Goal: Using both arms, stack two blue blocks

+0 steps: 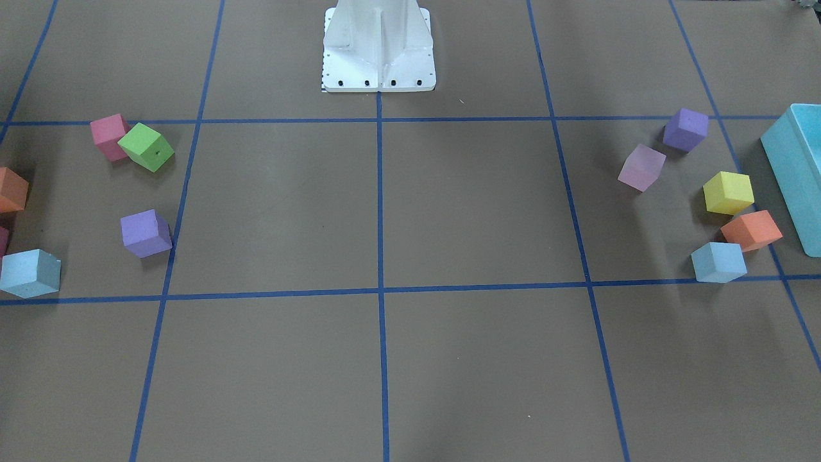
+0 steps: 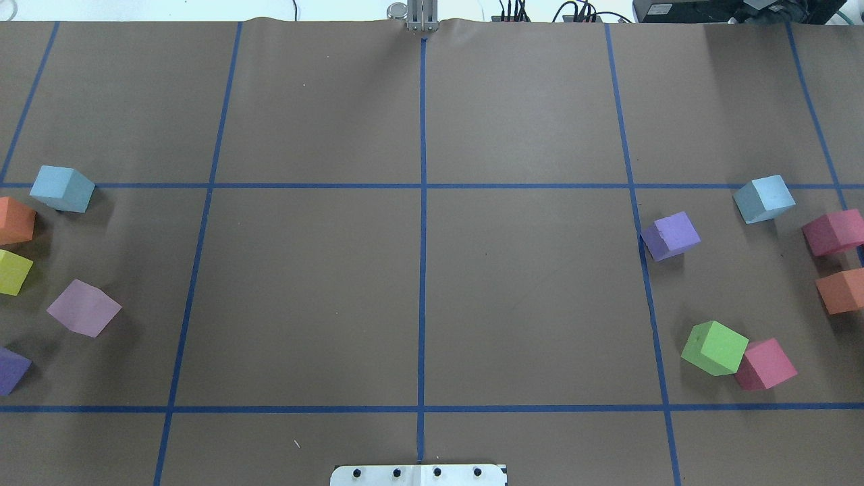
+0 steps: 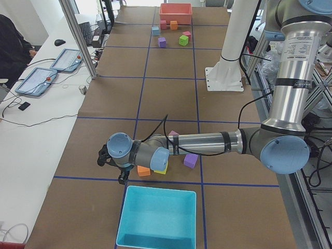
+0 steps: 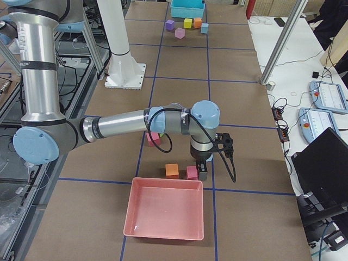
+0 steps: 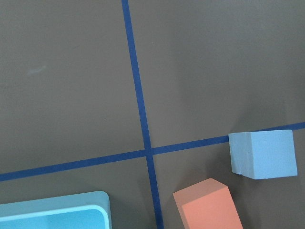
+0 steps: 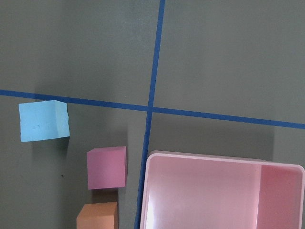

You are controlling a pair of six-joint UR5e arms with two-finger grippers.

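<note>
One pale blue block (image 2: 62,189) lies on the table's left side, next to an orange cube; it also shows in the front view (image 1: 718,262) and the left wrist view (image 5: 263,153). The other blue block (image 2: 764,198) lies on the right side; it shows in the front view (image 1: 29,273) and the right wrist view (image 6: 44,120). My left gripper (image 3: 122,176) hangs above the cubes by the teal bin. My right gripper (image 4: 202,173) hangs above the cubes by the pink bin. Both show only in side views, so I cannot tell whether they are open or shut.
A teal bin (image 1: 795,167) stands at the left end, a pink bin (image 4: 166,209) at the right end. On the left lie orange (image 2: 13,220), yellow (image 2: 12,271), lilac (image 2: 84,308) and purple (image 2: 10,370) cubes. On the right lie purple (image 2: 670,235), green (image 2: 714,347), pink (image 2: 765,364), magenta (image 2: 833,231) and orange (image 2: 842,290) cubes.
</note>
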